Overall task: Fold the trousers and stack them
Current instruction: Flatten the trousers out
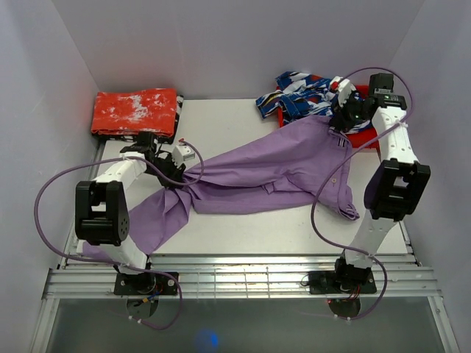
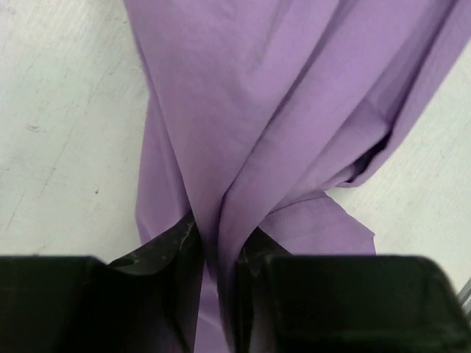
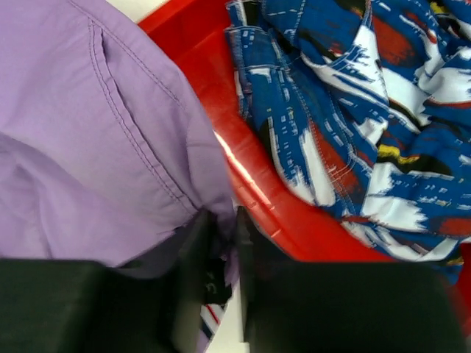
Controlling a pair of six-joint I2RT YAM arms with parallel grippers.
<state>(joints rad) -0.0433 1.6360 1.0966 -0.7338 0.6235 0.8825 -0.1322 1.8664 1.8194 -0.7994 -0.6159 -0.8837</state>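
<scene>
The lilac-purple trousers [image 1: 257, 173] lie spread across the white table, one leg trailing off the front left edge. My left gripper [image 1: 174, 175] is shut on a bunched fold of a trouser leg [image 2: 221, 191] near the table's left side. My right gripper [image 1: 341, 123] is shut on the trousers' waistband corner [image 3: 224, 243] at the back right, beside the red bin; the striped trim shows between its fingers. The purple cloth [image 3: 81, 140] with a stitched pocket seam fills the left of the right wrist view.
A red bin [image 1: 366, 136] at the back right holds a blue-white-red patterned garment [image 1: 305, 94], also in the right wrist view [image 3: 353, 110]. A folded red-orange cloth with white blotches [image 1: 136, 110] lies at the back left. White walls enclose the table.
</scene>
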